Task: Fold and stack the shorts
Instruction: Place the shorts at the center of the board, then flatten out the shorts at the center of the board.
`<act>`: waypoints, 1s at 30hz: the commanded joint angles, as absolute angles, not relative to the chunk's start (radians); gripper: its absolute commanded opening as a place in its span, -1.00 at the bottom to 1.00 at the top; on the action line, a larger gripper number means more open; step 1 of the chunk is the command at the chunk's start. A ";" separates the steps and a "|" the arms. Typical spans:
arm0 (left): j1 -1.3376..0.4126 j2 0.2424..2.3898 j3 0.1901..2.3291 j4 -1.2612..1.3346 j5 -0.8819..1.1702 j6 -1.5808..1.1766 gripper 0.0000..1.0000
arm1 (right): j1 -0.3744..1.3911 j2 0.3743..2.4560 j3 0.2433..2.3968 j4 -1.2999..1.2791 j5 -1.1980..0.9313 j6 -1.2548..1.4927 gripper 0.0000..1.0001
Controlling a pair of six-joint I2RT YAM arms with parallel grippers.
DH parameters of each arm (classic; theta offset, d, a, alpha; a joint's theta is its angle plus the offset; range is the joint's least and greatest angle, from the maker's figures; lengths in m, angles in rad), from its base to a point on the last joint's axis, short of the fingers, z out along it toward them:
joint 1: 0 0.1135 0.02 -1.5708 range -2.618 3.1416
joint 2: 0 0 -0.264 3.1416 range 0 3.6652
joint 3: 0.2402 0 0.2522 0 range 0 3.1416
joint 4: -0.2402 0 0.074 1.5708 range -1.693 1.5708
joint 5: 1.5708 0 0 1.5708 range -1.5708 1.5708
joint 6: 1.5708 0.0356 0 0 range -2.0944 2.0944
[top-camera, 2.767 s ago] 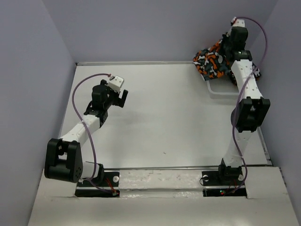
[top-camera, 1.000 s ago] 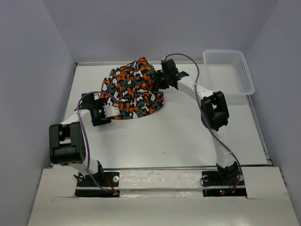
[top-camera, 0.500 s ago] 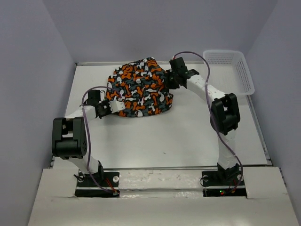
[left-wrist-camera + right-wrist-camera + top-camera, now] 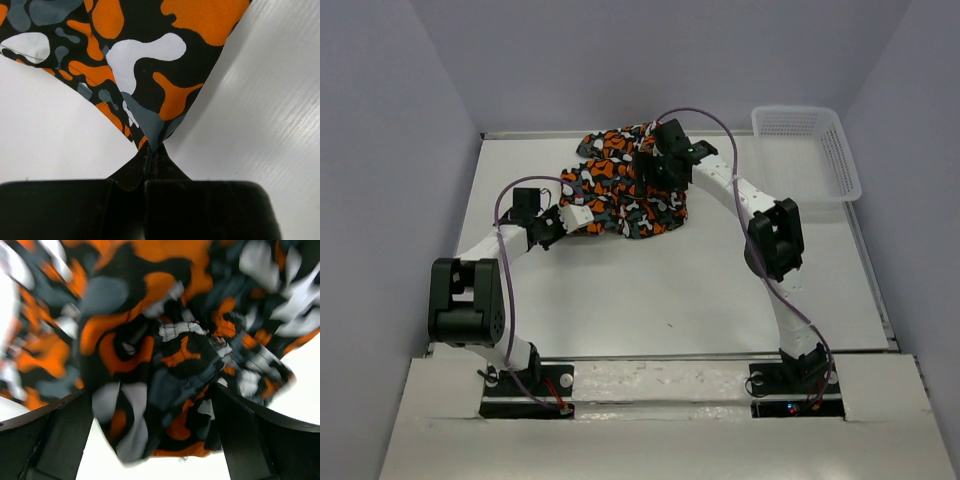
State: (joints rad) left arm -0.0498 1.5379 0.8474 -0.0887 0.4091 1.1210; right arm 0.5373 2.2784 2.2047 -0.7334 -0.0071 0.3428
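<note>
My left end effector pinches a corner of the shorts. I see the right end effector spread above them.

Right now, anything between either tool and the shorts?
Nothing visible. The left tool is shut on a corner of the shorts; the right tool is open, bunched cloth between its fingers.

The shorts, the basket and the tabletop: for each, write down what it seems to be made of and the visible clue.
The shorts: thin soft cloth, matt; they bunch in loose folds and pinch to a point in the left gripper. The basket: white plastic, likely; stiff mesh walls that hold their shape. The tabletop: smooth white board, slightly glossy with faint streaks; exact material unclear.
</note>
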 commanded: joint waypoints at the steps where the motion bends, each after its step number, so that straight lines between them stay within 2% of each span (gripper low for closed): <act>1: -0.046 1.509 0.844 -0.110 0.414 1.091 -1.00 | 0.511 2.170 2.111 -0.769 -0.033 0.365 1.00; 9: -0.048 1.522 0.845 -0.112 0.413 1.074 -1.00 | 0.391 1.899 1.832 -0.686 -0.124 0.508 1.00; 12: -0.048 1.520 0.842 -0.110 0.399 1.072 -1.00 | 0.318 1.801 1.566 -0.592 -0.130 0.609 0.98; 16: -0.048 1.519 0.844 -0.120 0.388 1.072 -1.00 | 0.268 1.723 1.416 -0.543 -0.109 0.698 0.56; 17: -0.048 1.520 0.844 -0.124 0.388 1.074 -1.00 | 0.268 1.709 1.363 -0.526 -0.088 0.722 0.57; 30: -0.048 1.502 0.854 -0.115 0.402 1.063 -1.00 | 0.268 1.937 1.272 -0.244 -0.228 0.980 0.56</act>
